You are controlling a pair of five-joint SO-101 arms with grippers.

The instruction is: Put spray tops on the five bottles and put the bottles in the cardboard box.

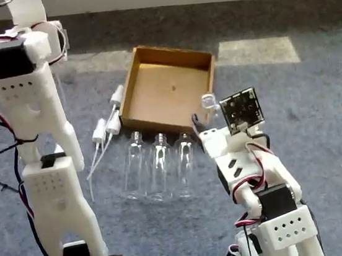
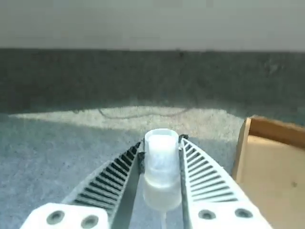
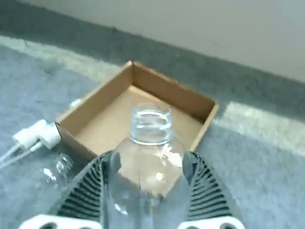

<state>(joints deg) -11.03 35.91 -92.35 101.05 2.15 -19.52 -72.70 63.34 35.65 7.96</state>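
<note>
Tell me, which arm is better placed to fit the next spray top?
Left, probably: the left gripper is shut on a spray top, while the right gripper holds a bottle with its neck open.

Left tool (image 2: 161,143) sits high, right tool (image 3: 150,160) lower, both clamped.

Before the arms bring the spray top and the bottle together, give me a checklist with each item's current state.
1. Spray top gripped between the left jaws: ok.
2. Bottle held in the right jaws, open neck clear of them: ok.
3. Spray top lined up over the bottle's neck: not ok, they are far apart in the high view.
4. Spray top's tube straight: cannot tell.
5. Cardboard box empty for the finished bottle: ok.
6. Three loose bottles lying outside the box, off its rim: ok.
</note>
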